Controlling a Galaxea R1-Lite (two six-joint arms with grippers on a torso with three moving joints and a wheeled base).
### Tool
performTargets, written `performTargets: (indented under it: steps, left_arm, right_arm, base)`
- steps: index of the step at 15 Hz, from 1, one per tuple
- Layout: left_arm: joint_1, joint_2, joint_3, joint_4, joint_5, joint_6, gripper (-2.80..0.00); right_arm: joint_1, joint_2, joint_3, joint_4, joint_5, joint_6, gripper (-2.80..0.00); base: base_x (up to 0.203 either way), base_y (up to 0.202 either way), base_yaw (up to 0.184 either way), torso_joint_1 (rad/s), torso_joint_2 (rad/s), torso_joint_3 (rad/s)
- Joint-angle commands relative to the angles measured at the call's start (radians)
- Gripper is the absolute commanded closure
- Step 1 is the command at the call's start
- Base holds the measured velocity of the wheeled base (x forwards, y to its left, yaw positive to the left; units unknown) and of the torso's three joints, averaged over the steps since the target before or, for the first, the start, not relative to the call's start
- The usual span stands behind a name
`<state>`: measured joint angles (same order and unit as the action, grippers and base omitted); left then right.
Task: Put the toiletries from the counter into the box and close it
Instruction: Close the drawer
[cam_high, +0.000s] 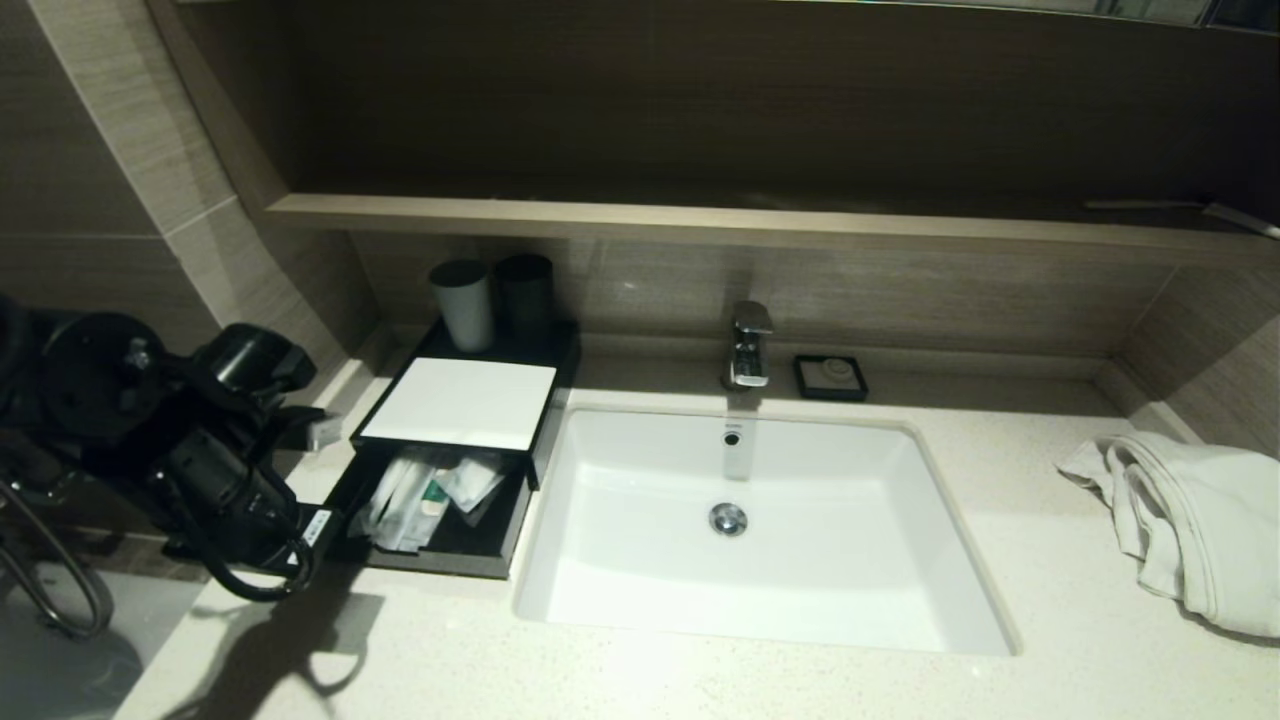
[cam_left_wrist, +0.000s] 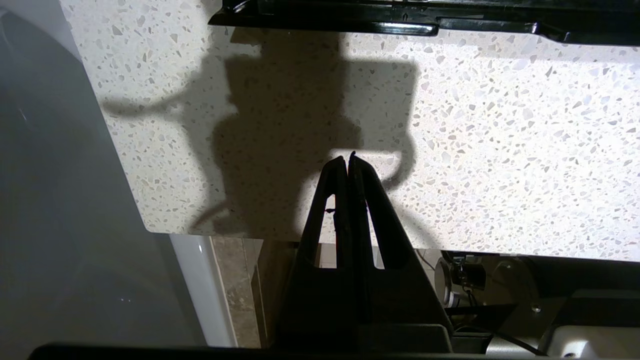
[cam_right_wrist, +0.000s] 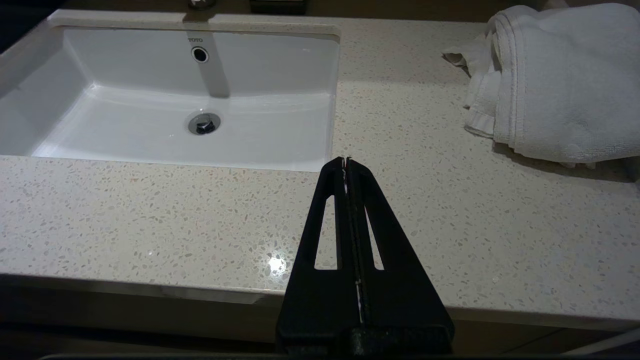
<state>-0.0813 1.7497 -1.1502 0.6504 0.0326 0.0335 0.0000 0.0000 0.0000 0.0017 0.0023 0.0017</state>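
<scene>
Toiletries (cam_high: 425, 495) lie in the box's (cam_high: 455, 405) open drawer on the table (cam_high: 700, 670), left of the basin (cam_high: 760, 520). Left hand (cam_left_wrist: 347, 159) closed, empty, hovers before the drawer; right hand (cam_right_wrist: 346, 161) closed, empty.

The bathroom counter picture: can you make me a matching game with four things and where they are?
Things:
1. toiletries
2. white towel
3. grey cup
4. soap dish

Places:
A. beside the tap, at the back of the counter
B. inside the open drawer of the box
C. crumpled at the counter's right end
D. standing behind the box's white top

Pairs: 1-B, 2-C, 3-D, 4-A
</scene>
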Motion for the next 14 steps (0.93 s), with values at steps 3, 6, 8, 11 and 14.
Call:
performTargets:
  steps: [3,6,8,11,14]
  left_arm:
    - [0.000,0.022,-0.003,-0.002,0.001,0.000,0.00]
    - [0.000,0.044,-0.005,-0.033,0.001,0.000,0.00]
    - [0.000,0.056,-0.009,-0.049,0.001,-0.001,0.00]
    - [0.000,0.065,-0.006,-0.069,-0.002,-0.001,0.00]
    - [0.000,0.070,0.000,-0.069,-0.002,-0.001,0.00]
  right_arm:
    - [0.000,0.000,0.000,0.000,-0.001,0.000,0.00]
    - [0.000,0.000,0.000,0.000,-0.001,0.000,0.00]
    - [0.000,0.000,0.000,0.000,-0.001,0.000,0.00]
    - [0.000,0.000,0.000,0.000,-0.001,0.000,0.00]
    - [0.000,0.000,0.000,0.000,0.000,0.000,0.00]
  base:
    - [0.000,0.000,0.000,0.000,0.00,0.000]
    - [0.000,0.000,0.000,0.000,0.00,0.000]
    - [0.000,0.000,0.000,0.000,0.00,0.000]
    - [0.000,0.000,0.000,0.000,0.00,0.000]
    - [0.000,0.000,0.000,0.000,0.00,0.000]
